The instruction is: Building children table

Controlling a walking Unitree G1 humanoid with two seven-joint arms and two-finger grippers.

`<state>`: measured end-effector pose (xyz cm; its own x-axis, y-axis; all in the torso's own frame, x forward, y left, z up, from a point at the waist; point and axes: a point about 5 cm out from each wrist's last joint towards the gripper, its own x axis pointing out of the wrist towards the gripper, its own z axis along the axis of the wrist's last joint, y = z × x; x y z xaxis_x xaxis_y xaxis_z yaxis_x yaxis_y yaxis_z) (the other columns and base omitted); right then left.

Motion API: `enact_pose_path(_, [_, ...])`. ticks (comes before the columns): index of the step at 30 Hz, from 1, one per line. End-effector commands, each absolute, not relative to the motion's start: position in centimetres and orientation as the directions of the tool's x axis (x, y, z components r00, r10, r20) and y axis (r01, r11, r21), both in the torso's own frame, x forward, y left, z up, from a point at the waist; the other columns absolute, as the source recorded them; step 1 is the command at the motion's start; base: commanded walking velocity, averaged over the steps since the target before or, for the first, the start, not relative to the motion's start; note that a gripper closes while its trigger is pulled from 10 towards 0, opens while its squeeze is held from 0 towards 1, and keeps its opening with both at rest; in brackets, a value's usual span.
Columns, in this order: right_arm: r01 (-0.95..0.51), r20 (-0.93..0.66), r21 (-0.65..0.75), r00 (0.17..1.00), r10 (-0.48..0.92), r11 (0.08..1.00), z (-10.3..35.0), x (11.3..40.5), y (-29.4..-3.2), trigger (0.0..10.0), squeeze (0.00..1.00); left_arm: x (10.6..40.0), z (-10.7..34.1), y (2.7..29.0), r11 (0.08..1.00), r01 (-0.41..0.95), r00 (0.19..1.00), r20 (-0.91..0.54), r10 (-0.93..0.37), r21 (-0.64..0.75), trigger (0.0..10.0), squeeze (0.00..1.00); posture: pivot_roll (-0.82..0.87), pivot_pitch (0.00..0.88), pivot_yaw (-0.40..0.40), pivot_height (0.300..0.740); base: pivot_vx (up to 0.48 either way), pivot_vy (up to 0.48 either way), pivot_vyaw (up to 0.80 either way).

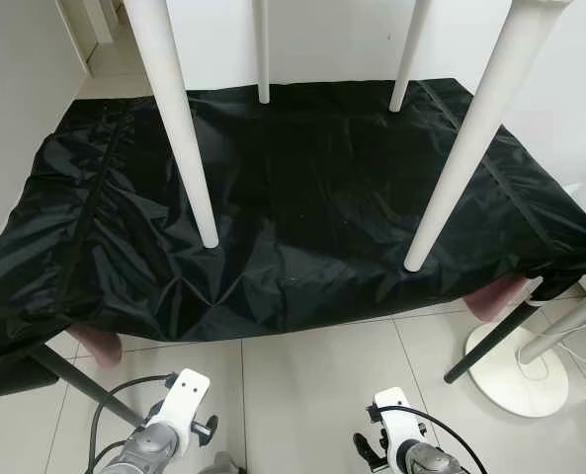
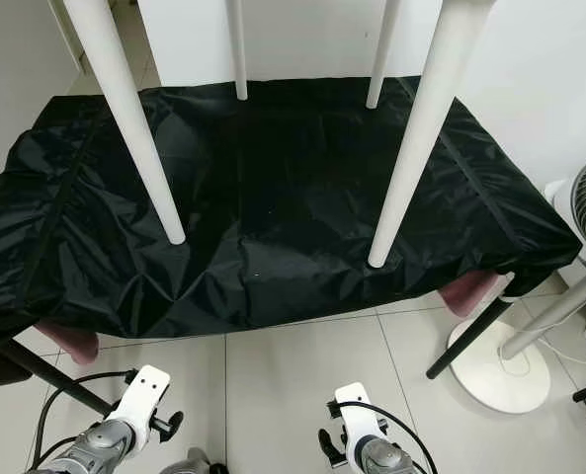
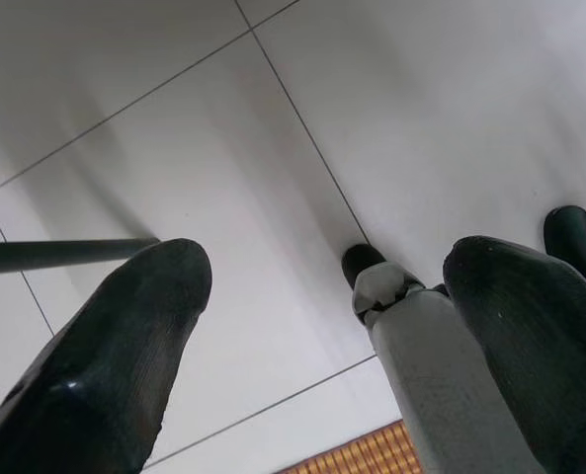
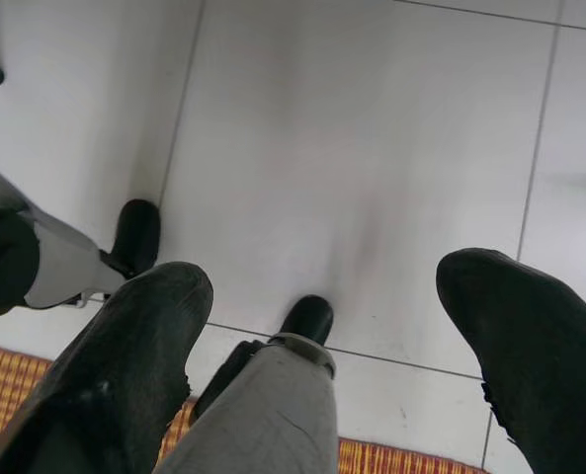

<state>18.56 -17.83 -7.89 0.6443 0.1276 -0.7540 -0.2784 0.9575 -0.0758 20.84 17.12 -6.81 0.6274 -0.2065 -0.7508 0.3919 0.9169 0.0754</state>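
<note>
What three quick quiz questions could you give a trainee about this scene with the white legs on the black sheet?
1. How many white table legs stand on the black cover?
2. True or false: the left gripper is shut on a leg.
3. Which is right of the cover: A) a fan stand, B) a chair, C) a bucket?

Key:
1. Four; the tabletop is out of frame above.
2. False; it is open above the tiled floor, as is the right gripper.
3. A
</note>
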Motion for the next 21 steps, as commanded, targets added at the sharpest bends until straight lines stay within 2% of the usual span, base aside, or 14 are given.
enact_pose_path(1, [-0.256, -0.769, -0.077, 0.631, 0.106, 0.964, -8.2, 18.0, -17.8, 10.0, 0.0, 20.8, -6.9, 17.8, 0.926, 0.36, 0.628, -0.763, -0.149, 0.115, 10.0, 0.0, -0.03, 0.0, 0.061, 0.74, 0.0, 0.0, 0.0])
enact_pose_path(6, [-0.183, -0.774, -0.054, 0.628, 0.075, 0.982, -8.6, 17.3, -17.9, 10.0, 0.0, 20.5, -7.2, 17.3, 0.936, 0.34, 0.618, -0.772, -0.149, 0.091, 10.0, 0.0, -0.02, 0.0, 0.024, 0.74, 0.0, 0.0, 0.0])
enact_pose_path(15, [-0.184, -0.795, -0.05, 0.602, 0.073, 0.982, -9.1, 16.2, -18.0, 10.0, 0.0, 20.2, -7.4, 17.4, 0.974, 0.221, 0.621, -0.776, -0.108, 0.042, 10.0, 0.0, -0.01, 0.001, -0.01, 0.74, 0.0, 0.0, 0.0])
enact_pose_path(21, [-0.181, -0.801, -0.053, 0.595, 0.067, 0.982, -9.1, 16.1, -18.2, 10.0, 0.0, 19.9, -7.6, 17.3, 0.969, 0.243, 0.613, -0.781, -0.116, 0.047, 10.0, 0.0, 0.0, 0.002, -0.005, 0.74, 0.0, 0.0, 0.0])
